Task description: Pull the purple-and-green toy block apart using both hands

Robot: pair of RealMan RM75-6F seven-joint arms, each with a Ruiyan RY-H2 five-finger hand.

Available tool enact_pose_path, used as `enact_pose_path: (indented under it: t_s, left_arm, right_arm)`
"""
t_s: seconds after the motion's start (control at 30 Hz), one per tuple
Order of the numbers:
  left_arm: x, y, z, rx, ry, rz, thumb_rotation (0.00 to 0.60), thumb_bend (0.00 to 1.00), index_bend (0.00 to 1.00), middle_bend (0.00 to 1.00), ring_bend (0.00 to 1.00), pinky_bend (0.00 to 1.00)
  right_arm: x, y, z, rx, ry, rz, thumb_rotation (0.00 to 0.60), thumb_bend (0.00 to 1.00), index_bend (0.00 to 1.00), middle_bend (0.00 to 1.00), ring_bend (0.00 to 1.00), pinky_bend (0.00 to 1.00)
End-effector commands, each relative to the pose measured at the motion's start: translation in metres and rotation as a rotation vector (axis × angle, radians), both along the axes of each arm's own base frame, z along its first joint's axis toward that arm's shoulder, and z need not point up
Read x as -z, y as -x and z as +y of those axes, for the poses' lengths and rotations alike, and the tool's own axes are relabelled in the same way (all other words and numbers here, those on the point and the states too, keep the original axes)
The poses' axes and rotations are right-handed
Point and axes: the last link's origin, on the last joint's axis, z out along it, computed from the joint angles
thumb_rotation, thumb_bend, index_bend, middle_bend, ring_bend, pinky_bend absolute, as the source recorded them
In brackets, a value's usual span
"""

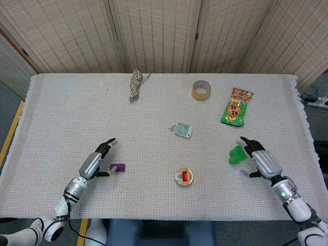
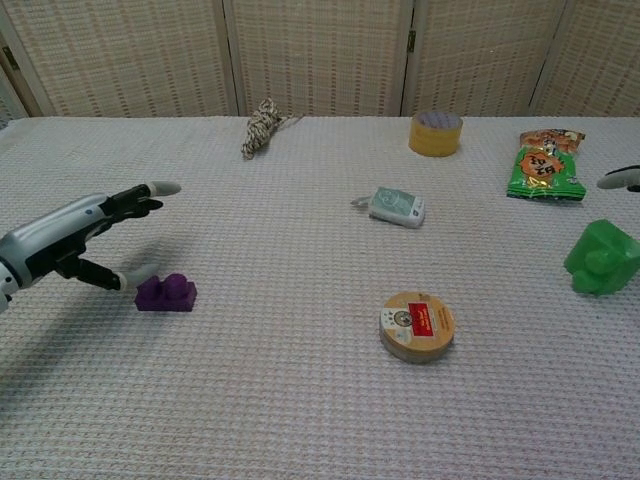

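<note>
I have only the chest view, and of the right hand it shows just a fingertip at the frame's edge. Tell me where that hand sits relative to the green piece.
Observer: In the head view the right hand is just to the right of the green piece, with its fingers spread and nothing in them.
Operator: Say whether it touches the piece.
Observer: The fingertips reach close to the piece's upper right side, but I cannot tell from above whether they touch it.
Operator: Give me the room on the hand's outer side.
Observer: There is bare cloth between the hand and the table's right edge. The hand is fully over the table.
</note>
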Motion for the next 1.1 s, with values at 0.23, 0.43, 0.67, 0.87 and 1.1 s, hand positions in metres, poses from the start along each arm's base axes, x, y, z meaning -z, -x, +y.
enact_pose_path:
  t_s: [0.23,0.43,0.67,0.87,1.1]
  left_arm:
    - [-0.088,0.016,-0.045,0.045,-0.194,0.230,0.600,0.43,0.05,0.00,0.00,0.00]
    - [-0.147,0.037,-0.095,-0.213,-0.244,0.554,0.600,0.43,0.05,0.00,0.00,0.00]
    - [-0.177,0.062,-0.126,-0.409,-0.346,0.613,0.600,0.43,0.05,0.00,0.00,0.00]
    - [-0.194,0.078,-0.125,-0.498,-0.391,0.604,0.600,0.43,0.03,0.00,0.00,0.00]
    - [-0.188,0.071,-0.128,-0.400,-0.412,0.634,0.600,0.43,0.03,0.00,0.00,0.00]
  right_arm:
    - [-0.042,-0.022,0.043,-0.083,0.285,0.174,0.600,0.29,0.00,0.00,0.00,0.00]
    - [-0.047,-0.027,0.062,0.029,0.435,0.366,0.600,0.29,0.00,0.00,0.00,0.00]
    - [-0.059,-0.018,0.077,0.128,0.547,0.389,0.600,0.29,0.00,0.00,0.00,0.00]
    - [-0.067,-0.016,0.077,0.169,0.536,0.364,0.600,0.29,0.00,0.00,0.00,0.00]
    - [-0.059,-0.021,0.078,0.136,0.479,0.351,0.600,0.29,0.00,0.00,0.00,0.00]
